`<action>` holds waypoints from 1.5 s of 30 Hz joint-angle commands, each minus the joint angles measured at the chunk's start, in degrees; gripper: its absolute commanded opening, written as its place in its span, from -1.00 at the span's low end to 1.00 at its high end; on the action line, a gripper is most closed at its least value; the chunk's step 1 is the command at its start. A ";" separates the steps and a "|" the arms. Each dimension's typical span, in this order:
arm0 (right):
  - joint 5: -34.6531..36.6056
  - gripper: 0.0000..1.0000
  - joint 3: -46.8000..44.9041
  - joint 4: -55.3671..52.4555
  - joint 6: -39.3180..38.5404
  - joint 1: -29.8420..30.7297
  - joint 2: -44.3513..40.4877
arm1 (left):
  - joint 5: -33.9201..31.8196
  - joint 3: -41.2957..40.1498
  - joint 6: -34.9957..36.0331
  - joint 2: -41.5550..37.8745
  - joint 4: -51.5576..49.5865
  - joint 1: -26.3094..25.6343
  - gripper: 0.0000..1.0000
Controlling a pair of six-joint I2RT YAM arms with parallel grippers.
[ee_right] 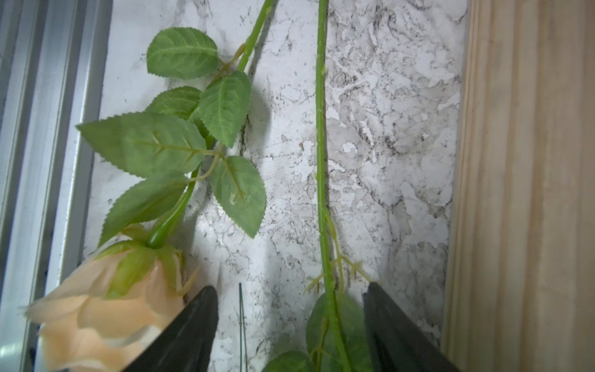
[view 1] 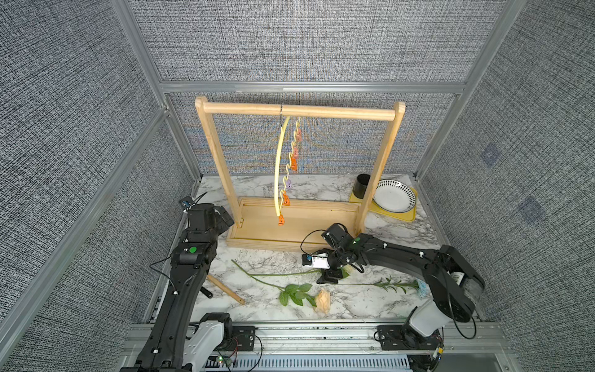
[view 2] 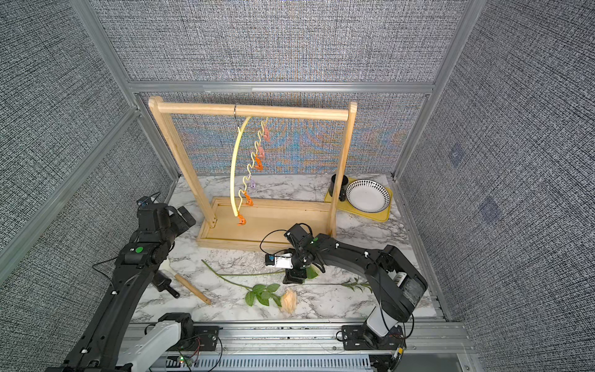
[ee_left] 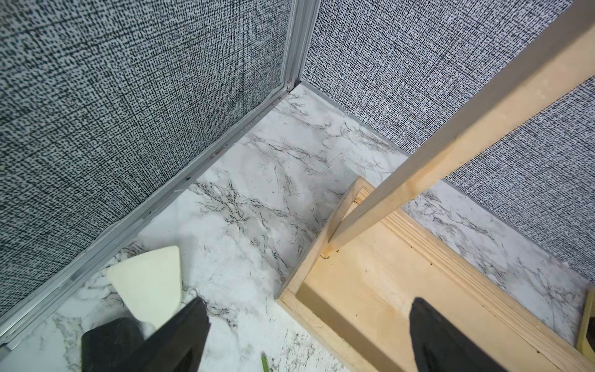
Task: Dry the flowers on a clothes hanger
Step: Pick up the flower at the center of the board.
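The pale yellow clothes hanger point(view 1: 278, 161) point(view 2: 234, 167) hangs by its hook from the rack's top bar, with small orange, pink and purple clips along its wavy bar. Three flowers lie on the marble in front of the rack. The peach rose point(view 1: 323, 300) point(view 2: 288, 301) point(ee_right: 96, 309) is nearest the front edge. A pale blue bloom point(view 1: 422, 287) lies to the right. My right gripper point(view 1: 331, 277) point(view 2: 294, 277) point(ee_right: 289, 290) is down at the table, open, with a green stem point(ee_right: 322, 161) between its jaws and untouched by them. That stem's bloom is hidden under the wrist. My left gripper point(view 1: 227, 219) point(view 2: 185, 215) point(ee_left: 309, 301) is open and holds nothing, beside the rack's left post.
The light-wood rack point(view 1: 299, 112) with its tray base point(ee_left: 386, 290) fills the middle. A yellow tray point(view 1: 409, 215) at the back right holds a black cup point(view 1: 363, 186) and a patterned bowl point(view 1: 393, 196). A wooden-handled spatula point(view 1: 225, 290) point(ee_left: 148, 280) lies by the left arm.
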 commanded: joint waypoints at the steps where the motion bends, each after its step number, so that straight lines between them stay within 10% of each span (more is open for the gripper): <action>1: 1.51 0.29 2.59 -2.29 0.40 -0.07 3.28 | -0.66 0.15 0.69 -0.18 -0.06 -0.01 0.99; 23: 2.87 -0.82 5.16 -1.98 -2.93 -0.36 9.14 | -0.90 -0.02 3.18 -3.45 -0.22 0.08 0.99; 45: -5.69 -0.89 -10.13 19.70 6.78 -8.10 -24.71 | 25.54 18.38 10.90 -4.68 -0.06 0.00 0.99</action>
